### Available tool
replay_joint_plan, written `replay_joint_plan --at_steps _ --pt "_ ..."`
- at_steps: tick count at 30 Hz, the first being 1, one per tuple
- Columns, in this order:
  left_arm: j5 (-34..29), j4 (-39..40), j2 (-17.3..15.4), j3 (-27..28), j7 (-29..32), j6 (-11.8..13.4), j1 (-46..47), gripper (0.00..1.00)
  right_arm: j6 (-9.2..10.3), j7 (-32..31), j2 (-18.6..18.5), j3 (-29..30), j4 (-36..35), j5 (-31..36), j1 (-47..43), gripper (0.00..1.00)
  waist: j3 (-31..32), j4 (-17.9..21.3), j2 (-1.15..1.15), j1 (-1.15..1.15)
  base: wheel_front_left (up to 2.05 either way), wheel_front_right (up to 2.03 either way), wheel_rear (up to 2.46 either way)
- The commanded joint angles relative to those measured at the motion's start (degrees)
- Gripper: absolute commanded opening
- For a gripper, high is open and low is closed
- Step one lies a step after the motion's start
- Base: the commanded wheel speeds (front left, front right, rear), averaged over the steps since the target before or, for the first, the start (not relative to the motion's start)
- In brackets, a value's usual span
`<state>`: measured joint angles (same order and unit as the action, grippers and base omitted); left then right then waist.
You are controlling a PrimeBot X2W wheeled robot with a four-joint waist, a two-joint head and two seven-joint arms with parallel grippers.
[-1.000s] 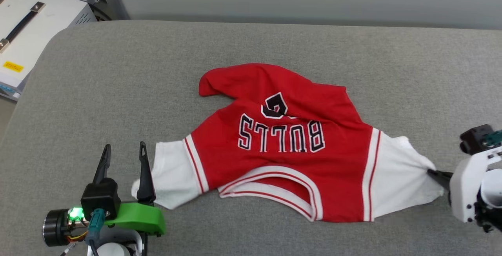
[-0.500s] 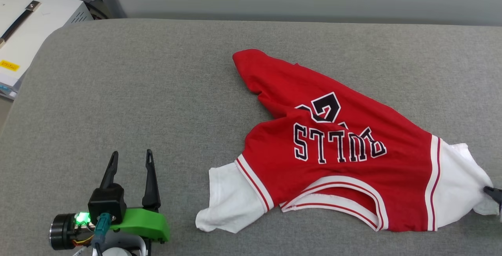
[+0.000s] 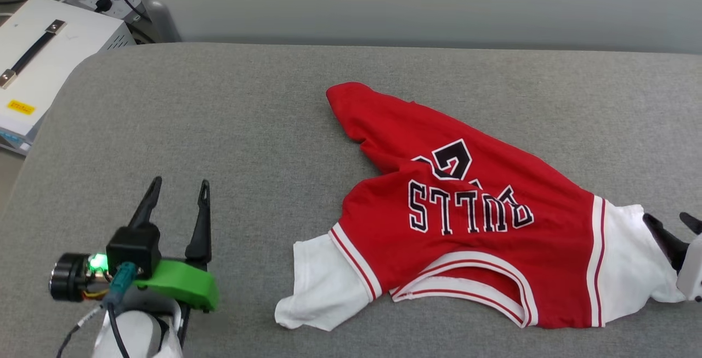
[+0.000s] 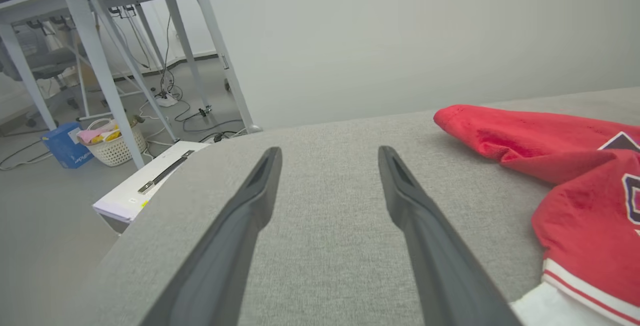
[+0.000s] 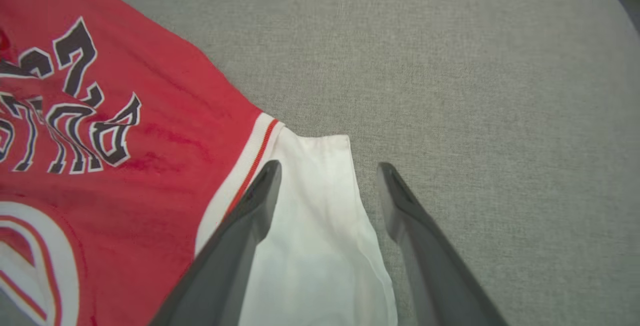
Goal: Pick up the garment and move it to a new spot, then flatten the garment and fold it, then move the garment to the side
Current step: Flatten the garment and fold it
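Red shirt (image 3: 466, 226) lies crumpled on the right side of the grey cushion (image 3: 247, 128). A fold hides part of its number. The right gripper (image 5: 328, 166), cut off at the edge, is spread over the white sleeve (image 5: 320, 226). The left gripper (image 3: 180, 181) is spread too, near left. A white box (image 3: 44, 56) sits far left.

One garment (image 3: 471, 248), two grippers, one grey cushion (image 3: 219, 128).
On the garment, two white sleeves (image 3: 321, 292), at its 7 and 3 o'clock; left gripper (image 3: 180, 182) at 8 o'clock and right gripper (image 3: 667, 218) at 3 o'clock of the head view, two dark fingers (image 3: 200, 226) each, four in all; at 10 o'clock, one white case (image 3: 49, 67) with one black handle (image 3: 33, 51); on the floor, one white basket (image 4: 116, 144), one blue box (image 4: 65, 145).
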<state>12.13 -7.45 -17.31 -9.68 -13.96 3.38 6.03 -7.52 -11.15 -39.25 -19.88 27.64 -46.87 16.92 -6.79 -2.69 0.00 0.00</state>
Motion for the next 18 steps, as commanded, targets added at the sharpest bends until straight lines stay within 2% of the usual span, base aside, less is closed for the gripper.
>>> replay_joint_plan --at_steps 1,4,9,13,18 --pt "0.1 0.6 -1.3 -0.3 1.4 -1.4 2.6 1.00 0.03 2.4 -0.3 0.7 -1.8 1.2 -1.3 1.00 0.9 0.9 0.00 0.00 0.00 0.00 0.00" --pt "1.2 1.4 -3.2 -1.1 5.5 -4.5 6.0 1.00 0.03 7.0 0.2 2.4 -5.8 3.5 -2.5 1.00 1.1 1.7 0.00 0.00 0.00 0.00 0.00" --pt "4.0 2.4 -6.1 -3.3 14.5 -8.9 12.1 1.00 0.03 13.2 4.1 7.1 -11.8 9.1 -5.1 1.00 0.8 3.0 0.00 0.00 0.00 0.00 0.00" --pt "9.2 2.5 -8.4 -7.3 25.2 -10.5 16.5 1.00 0.03 13.8 7.6 9.6 -15.5 12.9 -7.6 1.00 0.2 3.7 0.00 0.00 0.00 0.00 0.00" --pt "17.6 3.7 -12.3 -15.1 40.7 -10.8 22.1 1.00 0.03 12.2 10.8 10.9 -18.4 16.6 -10.1 1.00 -0.9 4.4 0.00 0.00 0.00 0.00 0.00"
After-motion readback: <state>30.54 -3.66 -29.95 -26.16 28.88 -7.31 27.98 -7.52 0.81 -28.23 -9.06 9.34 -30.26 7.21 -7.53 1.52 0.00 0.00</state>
